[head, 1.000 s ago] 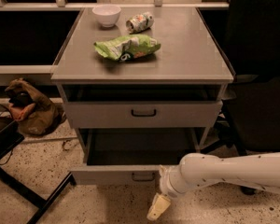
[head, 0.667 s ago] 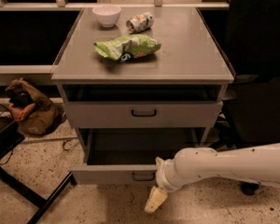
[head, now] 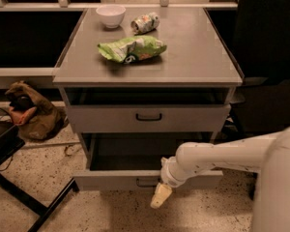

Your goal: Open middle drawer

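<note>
The middle drawer [head: 111, 180] is a grey flat-fronted drawer, pulled far out low on the cabinet. Its dark inside [head: 130, 153] shows from above. Its small dark loop handle [head: 147, 181] is at the centre of the front. My gripper [head: 160, 195] hangs on the white arm [head: 217, 156] that reaches in from the right. Its cream tip points down, just below and to the right of that handle, in front of the drawer's lower edge. The upper grey drawer [head: 149, 117] stands slightly out, with a dark gap above it. No drawer shows beneath the open one.
On the cabinet top [head: 198, 57] lie a white bowl [head: 110, 15], a crushed can [head: 145, 22] and a green chip bag [head: 133, 49]. A brown bag [head: 31, 112] sits on the floor at left, beside a black frame [head: 19, 192]. A dark chair [head: 266, 57] stands at right.
My gripper has moved level toward the cabinet, to the open drawer's front by the handle. The drawer has not visibly moved.
</note>
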{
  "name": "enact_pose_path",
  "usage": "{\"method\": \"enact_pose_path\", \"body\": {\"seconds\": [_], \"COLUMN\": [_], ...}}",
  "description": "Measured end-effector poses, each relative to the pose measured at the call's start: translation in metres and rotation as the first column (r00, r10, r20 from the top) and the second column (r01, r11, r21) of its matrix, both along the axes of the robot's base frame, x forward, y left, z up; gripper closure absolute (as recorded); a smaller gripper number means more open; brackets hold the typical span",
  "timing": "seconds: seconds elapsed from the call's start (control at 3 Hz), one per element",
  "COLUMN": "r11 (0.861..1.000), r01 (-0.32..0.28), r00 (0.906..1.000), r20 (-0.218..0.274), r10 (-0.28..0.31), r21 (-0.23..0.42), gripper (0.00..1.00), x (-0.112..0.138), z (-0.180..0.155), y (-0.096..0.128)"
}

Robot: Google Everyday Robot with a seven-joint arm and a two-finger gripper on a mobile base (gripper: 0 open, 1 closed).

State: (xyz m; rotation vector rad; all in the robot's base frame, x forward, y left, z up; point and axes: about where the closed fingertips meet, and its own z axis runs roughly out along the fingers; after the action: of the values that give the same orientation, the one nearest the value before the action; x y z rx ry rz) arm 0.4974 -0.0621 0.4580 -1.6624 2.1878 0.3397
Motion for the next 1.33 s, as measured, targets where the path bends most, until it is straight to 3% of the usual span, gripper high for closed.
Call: {"method": "enact_pose_path", "body": {"seconds": [0.33, 0.67, 1.0, 1.33], "r11": [1.000, 1.000, 1.000, 1.000], "r01": [0.025, 0.020, 0.020, 0.018], "r00": [0.9968, 0.9914, 0.9904, 0.9817], "r20": [-0.076, -0.129, -0.136, -0.189], "r10": [-0.025, -0.020, -0.020, -0.020], "r21": [0.000, -0.001, -0.001, -0.009], "gripper": [0.00, 0.00, 0.00, 0.00], "x": [0.016, 0.017, 0.014, -0.024], "z": [-0.040, -0.056, -0.054, -0.052], "y": [-0.011, -0.012, -0.013, -0.023]}}
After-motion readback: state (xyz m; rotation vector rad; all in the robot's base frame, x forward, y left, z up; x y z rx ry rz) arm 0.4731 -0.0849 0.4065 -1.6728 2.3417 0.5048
